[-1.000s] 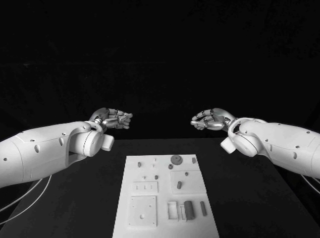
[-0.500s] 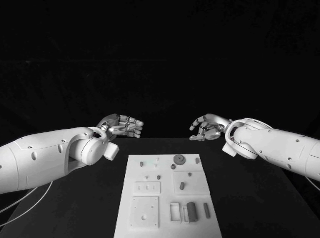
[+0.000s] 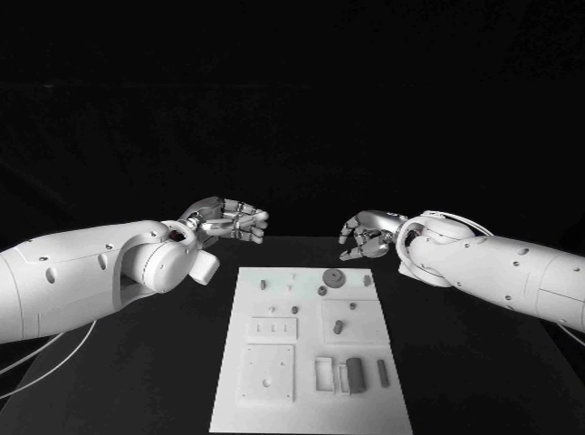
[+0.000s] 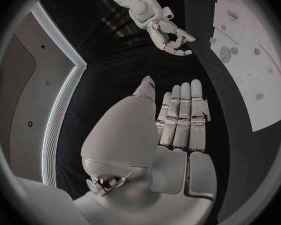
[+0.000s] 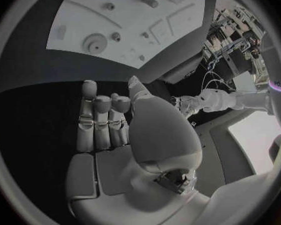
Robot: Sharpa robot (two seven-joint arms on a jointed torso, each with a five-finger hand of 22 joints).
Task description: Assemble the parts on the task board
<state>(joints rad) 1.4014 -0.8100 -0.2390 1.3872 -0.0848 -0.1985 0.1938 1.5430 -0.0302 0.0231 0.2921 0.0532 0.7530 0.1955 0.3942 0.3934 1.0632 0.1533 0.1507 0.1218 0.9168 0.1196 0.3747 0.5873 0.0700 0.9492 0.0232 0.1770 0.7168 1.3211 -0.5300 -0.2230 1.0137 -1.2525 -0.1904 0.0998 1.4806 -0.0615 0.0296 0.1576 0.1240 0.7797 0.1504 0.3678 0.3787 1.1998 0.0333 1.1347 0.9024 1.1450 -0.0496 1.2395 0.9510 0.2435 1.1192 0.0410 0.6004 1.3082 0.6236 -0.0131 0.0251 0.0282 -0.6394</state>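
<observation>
the white board point(image 3: 269, 381) lies lengthwise mid-table point(image 3: 475, 362), small grey parts point(image 3: 354, 374) set in its near recesses and a round one point(image 3: 331, 277) near its far end. beyond that end both hands hover above the table, apart: left hand point(image 3: 233, 220) and right hand point(image 3: 367, 236), each empty, fingers loosely spread.

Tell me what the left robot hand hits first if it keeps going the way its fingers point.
Probably the right robot hand; the left robot hand points roughly at it, empty air between. Depth is unclear.
</observation>
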